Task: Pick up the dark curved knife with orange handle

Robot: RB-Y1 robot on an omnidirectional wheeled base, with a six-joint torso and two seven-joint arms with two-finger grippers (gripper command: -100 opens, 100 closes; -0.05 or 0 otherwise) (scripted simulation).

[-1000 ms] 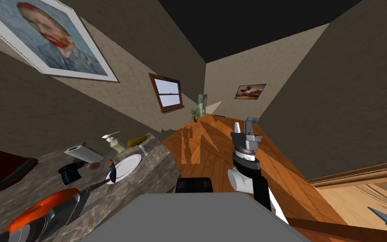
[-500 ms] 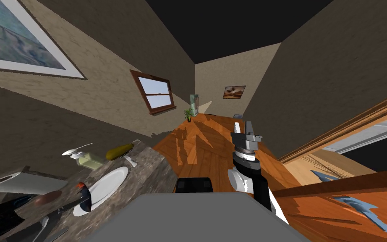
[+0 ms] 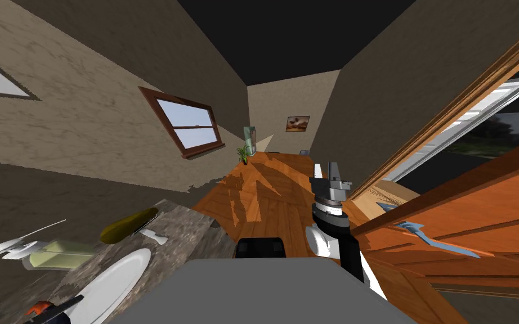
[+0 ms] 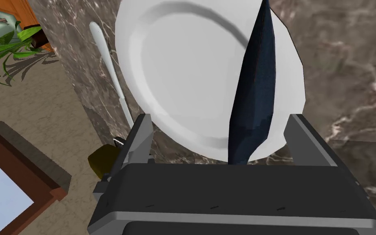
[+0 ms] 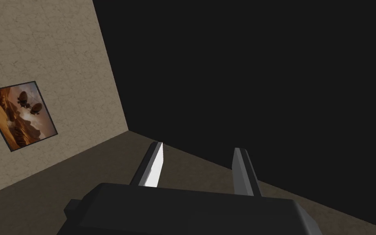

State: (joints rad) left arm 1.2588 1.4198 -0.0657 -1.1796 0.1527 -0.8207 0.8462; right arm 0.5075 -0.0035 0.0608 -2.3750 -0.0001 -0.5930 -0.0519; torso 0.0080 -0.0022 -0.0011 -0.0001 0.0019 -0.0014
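Note:
In the left wrist view a dark blue curved blade (image 4: 251,102) lies across a white plate (image 4: 183,73) on a brown marbled counter (image 4: 346,81). My left gripper (image 4: 220,120) hangs open just above them, with the blade's near end between its fingers and closer to one finger. The gripper's body hides where the blade ends. In the head view the knife's orange handle (image 3: 39,308) pokes out at the plate's (image 3: 112,275) near edge. My right gripper (image 3: 327,169) is raised over the wooden floor, open and holding nothing (image 5: 197,163).
Beside the plate lie a white utensil (image 4: 111,77), a yellow-green object (image 3: 128,223) and a soap dispenser (image 3: 50,253). An orange wooden door (image 3: 478,225) with a blue handle (image 3: 421,233) stands open close on my right. A potted plant (image 3: 244,153) stands at the floor's far end.
I have turned: the counter and its things slid to the lower left edge of the head view, and the open door swung in at the right. The right arm holds its pose.

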